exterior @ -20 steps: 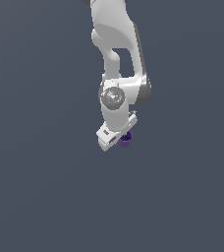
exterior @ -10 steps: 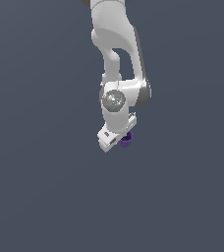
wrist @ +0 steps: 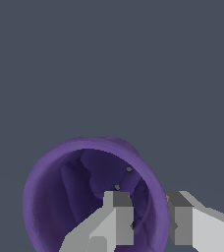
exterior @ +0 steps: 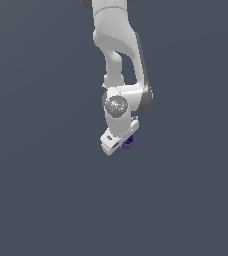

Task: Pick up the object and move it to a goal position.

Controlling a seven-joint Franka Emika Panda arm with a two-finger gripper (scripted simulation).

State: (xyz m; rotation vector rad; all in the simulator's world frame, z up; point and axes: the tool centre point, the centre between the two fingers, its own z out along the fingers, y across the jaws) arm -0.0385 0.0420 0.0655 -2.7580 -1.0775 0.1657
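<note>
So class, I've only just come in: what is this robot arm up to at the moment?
A single white arm is reaching for a small purple cup. The wrist view shows its fingers open around the cup's wall, one inside the hollow and one outside. In the exterior view the cup sits tucked beside the gripper against a plain grey background. No goal marker is visible, so where it is headed cannot be told.

Arm (exterior: 117, 45): smooth white shell, soft sheen, plastic-like; one wrist joint cap looks grey and metallic. Gripper (wrist: 149, 219): matt white fingers (wrist: 115, 227) with flat grey pads. Cup (wrist: 60, 197) — purple, matt, faintly uneven inside, darker in the hollow. Background — uniform matt grey.
</note>
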